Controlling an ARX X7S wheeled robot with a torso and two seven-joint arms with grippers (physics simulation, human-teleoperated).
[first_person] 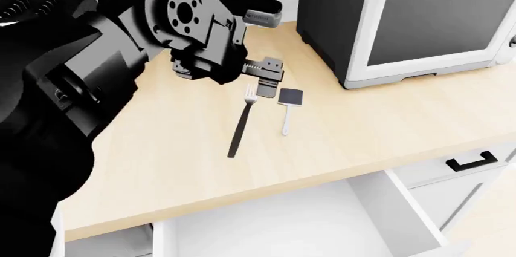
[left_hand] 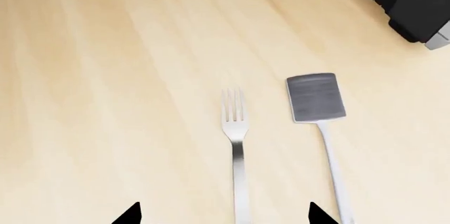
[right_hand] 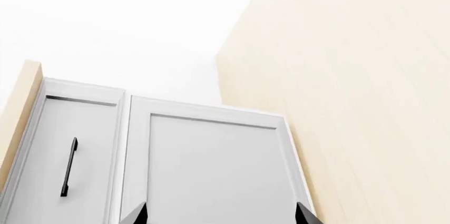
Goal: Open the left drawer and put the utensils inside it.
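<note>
The fork (left_hand: 237,150) and the small spatula (left_hand: 316,97) lie side by side on the pale wooden counter (left_hand: 105,103). The spatula has a dark grey square head and a pale thin handle. My left gripper (left_hand: 225,216) hovers open just above them, its two black fingertips either side of the fork's handle. In the head view the fork (first_person: 241,121) and spatula (first_person: 289,104) sit mid-counter under the left arm. Below the counter edge the left drawer (first_person: 403,208) stands pulled out, white inside, holding nothing. My right gripper (right_hand: 221,214) is open, facing white cabinet doors.
A large oven-like appliance (first_person: 419,21) stands at the counter's back right. A black object (first_person: 254,6) sits behind the utensils. A second drawer with a black handle (first_person: 472,160) is shut at the right. A cabinet door handle (right_hand: 68,166) shows in the right wrist view.
</note>
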